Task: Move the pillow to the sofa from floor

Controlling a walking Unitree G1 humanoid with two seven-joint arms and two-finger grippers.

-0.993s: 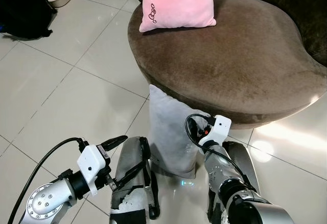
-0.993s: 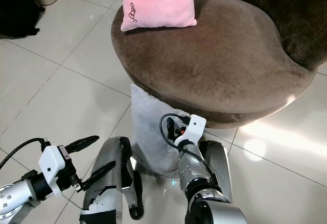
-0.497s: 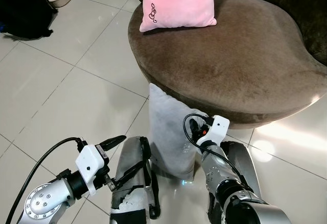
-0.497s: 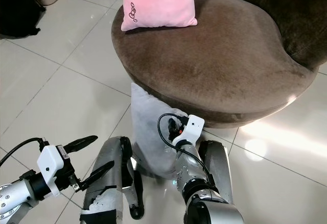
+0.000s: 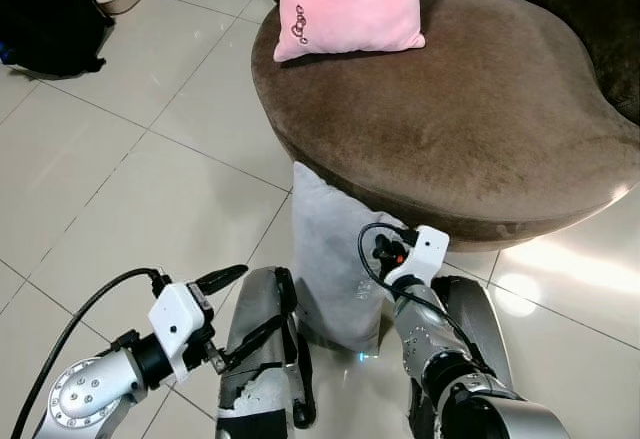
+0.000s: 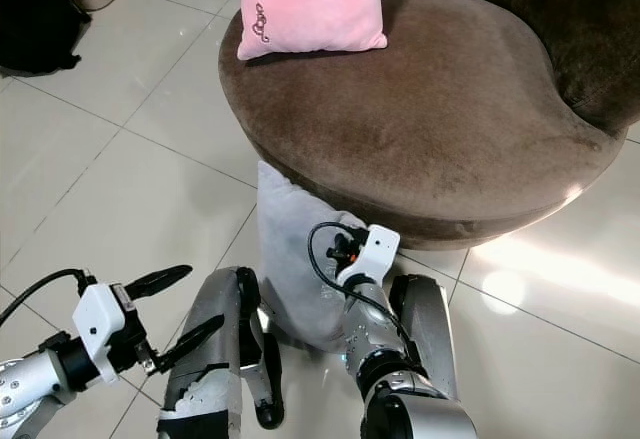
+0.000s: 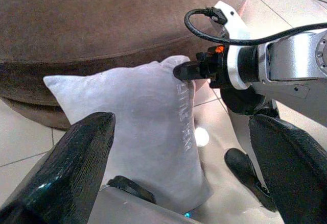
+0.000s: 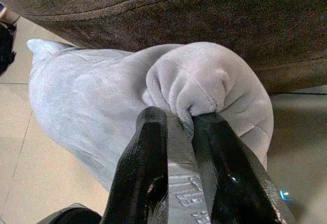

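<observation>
Grey velvet pillow (image 5: 335,259): upright on tiled floor (image 5: 130,179), against brown sofa (image 5: 450,119).
Right gripper (image 8: 179,132): clamped on pillow corner.
Left gripper (image 5: 235,304): spread wide, beside pillow.

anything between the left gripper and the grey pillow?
Partly, my own left leg. The open left gripper looks straight at the grey pillow across a gap with my leg in it in the left wrist view; the right gripper already pinches its corner.

The grey pillow's (image 8: 127,101) pinched fold vanishes between the right gripper's (image 8: 179,127) fingers, and the pink cushion (image 5: 350,4) is cropped above.
</observation>
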